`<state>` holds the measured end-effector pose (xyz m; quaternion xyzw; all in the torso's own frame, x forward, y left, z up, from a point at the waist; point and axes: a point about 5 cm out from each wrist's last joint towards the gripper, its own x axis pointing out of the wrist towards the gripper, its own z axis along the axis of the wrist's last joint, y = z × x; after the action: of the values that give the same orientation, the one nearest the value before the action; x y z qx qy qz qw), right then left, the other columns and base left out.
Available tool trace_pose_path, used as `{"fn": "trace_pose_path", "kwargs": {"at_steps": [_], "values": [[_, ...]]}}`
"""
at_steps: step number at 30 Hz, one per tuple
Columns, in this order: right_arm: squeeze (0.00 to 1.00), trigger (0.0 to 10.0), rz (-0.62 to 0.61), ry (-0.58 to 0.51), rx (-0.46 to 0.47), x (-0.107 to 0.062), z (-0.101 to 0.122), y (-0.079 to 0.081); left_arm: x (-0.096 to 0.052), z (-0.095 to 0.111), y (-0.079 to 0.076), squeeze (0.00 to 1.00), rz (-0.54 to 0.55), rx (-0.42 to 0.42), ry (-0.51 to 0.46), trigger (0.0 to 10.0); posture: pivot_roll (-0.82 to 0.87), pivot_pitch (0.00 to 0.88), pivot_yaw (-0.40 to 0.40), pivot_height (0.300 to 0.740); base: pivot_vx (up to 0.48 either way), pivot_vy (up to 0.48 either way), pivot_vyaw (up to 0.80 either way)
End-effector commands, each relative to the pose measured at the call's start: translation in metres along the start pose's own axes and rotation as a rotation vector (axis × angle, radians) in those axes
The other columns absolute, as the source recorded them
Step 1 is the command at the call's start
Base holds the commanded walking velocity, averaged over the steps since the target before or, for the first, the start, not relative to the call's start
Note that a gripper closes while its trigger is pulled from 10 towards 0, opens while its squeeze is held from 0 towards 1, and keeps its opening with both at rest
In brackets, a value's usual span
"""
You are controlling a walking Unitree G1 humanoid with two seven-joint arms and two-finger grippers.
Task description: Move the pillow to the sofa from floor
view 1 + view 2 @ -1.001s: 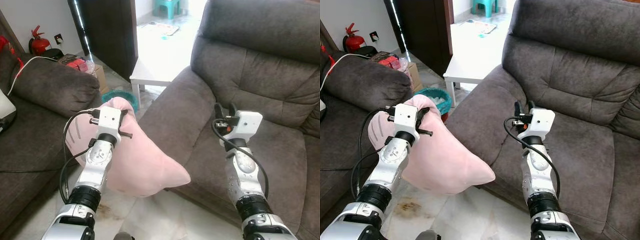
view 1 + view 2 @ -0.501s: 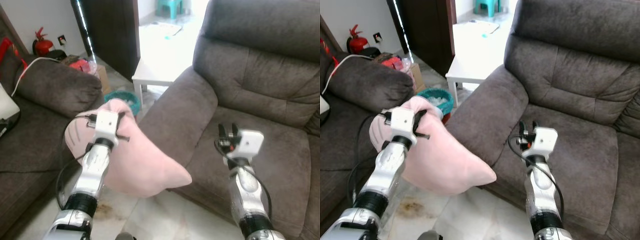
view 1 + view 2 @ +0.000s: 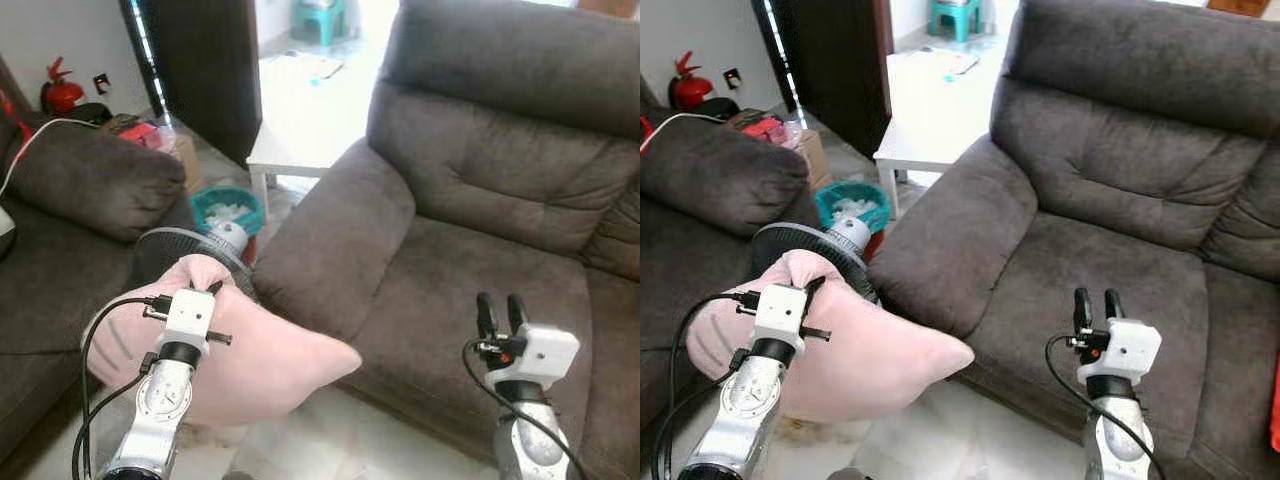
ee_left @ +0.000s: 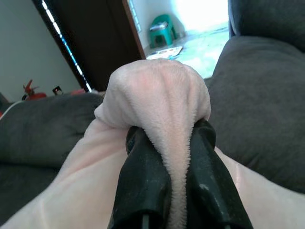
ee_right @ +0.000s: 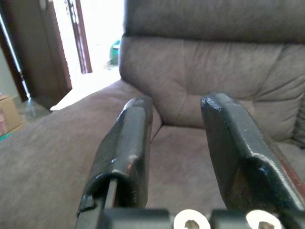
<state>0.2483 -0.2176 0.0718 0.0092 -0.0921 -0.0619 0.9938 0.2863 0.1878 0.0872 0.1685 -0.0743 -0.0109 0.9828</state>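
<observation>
A soft pink pillow (image 3: 262,360) hangs in the air in front of the grey sofa (image 3: 480,190), just off the sofa's left armrest (image 3: 330,240). My left gripper (image 4: 167,143) is shut on a bunched fold of the pillow (image 4: 162,95), whose plush bulges out between the two black fingers (image 4: 143,171). My right gripper (image 3: 498,308) stands open over the front of the sofa seat (image 3: 1110,270), fingers pointing forward, with nothing between them. In the right wrist view its open fingers (image 5: 128,138) frame the sofa backrest (image 5: 205,62).
A second dark sofa (image 3: 80,180) stands at the left. A round black fan (image 3: 190,255) and a teal bin (image 3: 228,208) sit between the two sofas. A white low table (image 3: 295,140) stands behind the armrest. A red fire extinguisher (image 3: 58,90) is at the far left wall.
Both arms have moved down and back, so they sit lower in the picture. The pillow stays held in my left gripper; the right gripper stays open.
</observation>
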Motion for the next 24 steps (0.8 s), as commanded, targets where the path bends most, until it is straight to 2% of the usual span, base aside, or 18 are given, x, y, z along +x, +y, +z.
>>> {"fn": "trace_pose_path", "kwargs": {"at_steps": [1, 5, 10, 16, 20, 21, 24], "values": [[0.00, 10.0, -0.019, 0.001, 0.006, 0.000, 0.003, -0.003, 0.006, 0.021, 0.012, 0.00, 0.042, -0.005, -0.100, 10.0, 0.10, 0.000, -0.037, 0.694, 0.000, 0.000, 0.00], [0.00, 10.0, -0.017, 0.009, 0.009, -0.001, 0.002, -0.001, 0.003, 0.021, 0.014, 0.00, 0.041, -0.002, -0.098, 10.0, 0.12, 0.000, -0.036, 0.694, 0.000, 0.000, 0.00], [0.00, 10.0, -0.031, 0.001, 0.036, 0.004, 0.005, -0.002, 0.008, 0.024, 0.018, 0.00, 0.050, 0.005, -0.106, 10.0, 0.12, 0.000, -0.022, 0.694, 0.000, 0.000, 0.00], [0.00, 10.0, -0.067, -0.012, 0.033, 0.009, 0.007, -0.007, 0.015, 0.027, 0.014, 0.00, 0.006, 0.006, -0.113, 10.0, 0.10, 0.000, 0.011, 0.731, 0.000, 0.000, 0.00], [0.00, 10.0, -0.053, -0.010, 0.049, 0.011, 0.007, -0.002, 0.017, 0.032, 0.015, 0.00, 0.008, 0.007, -0.126, 10.0, 0.13, 0.000, 0.005, 0.740, 0.000, 0.000, 0.00], [0.00, 10.0, -0.025, 0.006, 0.049, 0.011, 0.004, 0.003, 0.016, 0.032, 0.017, 0.00, 0.019, 0.007, -0.125, 10.0, 0.13, 0.000, 0.003, 0.740, 0.000, 0.000, 0.00], [0.00, 10.0, -0.017, 0.009, 0.051, 0.012, 0.004, 0.003, 0.012, 0.032, 0.017, 0.00, 0.016, 0.008, -0.123, 10.0, 0.15, 0.000, -0.006, 0.740, 0.000, 0.000, 0.00]]}}
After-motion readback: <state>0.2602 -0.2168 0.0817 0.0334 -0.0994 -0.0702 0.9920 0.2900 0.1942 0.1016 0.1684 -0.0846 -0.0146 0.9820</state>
